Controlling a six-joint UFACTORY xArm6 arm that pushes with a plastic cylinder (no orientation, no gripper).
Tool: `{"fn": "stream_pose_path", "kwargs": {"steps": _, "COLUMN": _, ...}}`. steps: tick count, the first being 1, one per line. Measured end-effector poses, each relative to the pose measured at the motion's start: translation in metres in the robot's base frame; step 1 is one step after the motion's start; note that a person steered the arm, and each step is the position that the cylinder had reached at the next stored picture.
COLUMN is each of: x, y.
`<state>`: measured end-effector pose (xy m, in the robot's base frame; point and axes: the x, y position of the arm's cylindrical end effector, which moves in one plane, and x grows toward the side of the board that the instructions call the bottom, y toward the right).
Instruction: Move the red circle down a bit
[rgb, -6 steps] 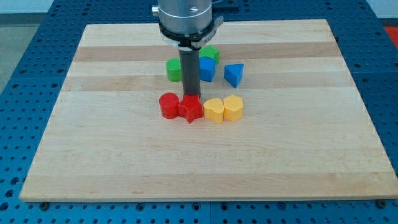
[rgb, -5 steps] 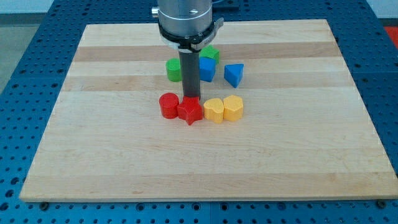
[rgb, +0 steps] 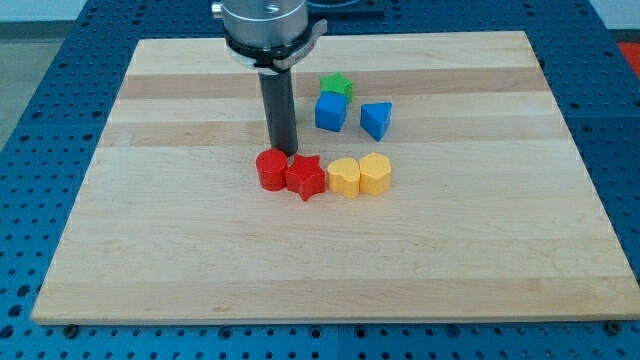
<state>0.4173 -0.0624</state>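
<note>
The red circle (rgb: 271, 169) lies near the board's middle, touching the red star (rgb: 307, 177) on its right. My tip (rgb: 284, 151) stands just above the red circle's upper right edge, very close to it or touching. The rod rises from there and hides the green cylinder behind it.
A yellow block (rgb: 344, 177) and a yellow heart-like block (rgb: 375, 173) continue the row to the right of the red star. Above them sit a blue cube (rgb: 331, 111), a blue triangular block (rgb: 376, 119) and a green star (rgb: 337, 85). The wooden board (rgb: 150, 250) lies on a blue pegboard.
My tip has moved left, from above the red star to above the red circle. The rod now covers the green cylinder. The blocks have not moved.
</note>
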Motion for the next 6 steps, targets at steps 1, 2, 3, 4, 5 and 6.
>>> {"fn": "stream_pose_path", "kwargs": {"steps": 1, "x": 0.005, "y": -0.002}}
{"fn": "stream_pose_path", "kwargs": {"steps": 2, "x": 0.009, "y": -0.009}}
{"fn": "stream_pose_path", "kwargs": {"steps": 3, "x": 0.010, "y": -0.015}}
{"fn": "stream_pose_path", "kwargs": {"steps": 4, "x": 0.011, "y": -0.017}}
{"fn": "stream_pose_path", "kwargs": {"steps": 5, "x": 0.011, "y": -0.017}}
{"fn": "stream_pose_path", "kwargs": {"steps": 6, "x": 0.011, "y": -0.026}}
